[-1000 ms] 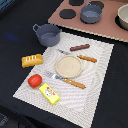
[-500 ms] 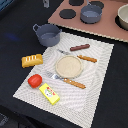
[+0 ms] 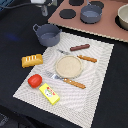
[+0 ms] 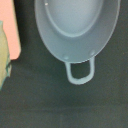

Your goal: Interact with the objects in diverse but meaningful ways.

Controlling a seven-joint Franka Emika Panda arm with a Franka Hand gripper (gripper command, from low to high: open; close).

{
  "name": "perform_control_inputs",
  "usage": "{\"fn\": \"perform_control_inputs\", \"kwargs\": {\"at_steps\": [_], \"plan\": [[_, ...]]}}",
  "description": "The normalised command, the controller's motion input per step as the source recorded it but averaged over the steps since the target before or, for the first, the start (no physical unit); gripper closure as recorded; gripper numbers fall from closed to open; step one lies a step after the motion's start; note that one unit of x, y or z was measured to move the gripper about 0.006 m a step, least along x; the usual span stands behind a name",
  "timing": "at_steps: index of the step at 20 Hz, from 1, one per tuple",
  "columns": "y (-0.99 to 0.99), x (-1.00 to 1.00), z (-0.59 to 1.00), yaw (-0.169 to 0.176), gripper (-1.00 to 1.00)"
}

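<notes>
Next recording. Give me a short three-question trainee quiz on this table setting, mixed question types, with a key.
1. True or false: the tan plate holds the red tomato.
2. Which item lies nearest the yellow packet block? A) brown sausage B) red tomato C) bread loaf
3. Fill in: the wrist view looks straight down into a grey-blue ____ with a loop handle.

Key
1. False: the plate is bare and the tomato sits apart on the placemat.
2. B
3. pot
</notes>
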Motion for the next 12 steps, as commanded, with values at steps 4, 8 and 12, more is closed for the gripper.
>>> {"fn": "perform_control_inputs", "kwargs": {"at_steps": [4,8,12], "plan": [[-0.85,0.03,-0.10,0.086,-1.00],[-0.79,0.07,-0.15,0.076,-1.00],[-0.71,0.14,-0.23,0.051,-1.00]]}}
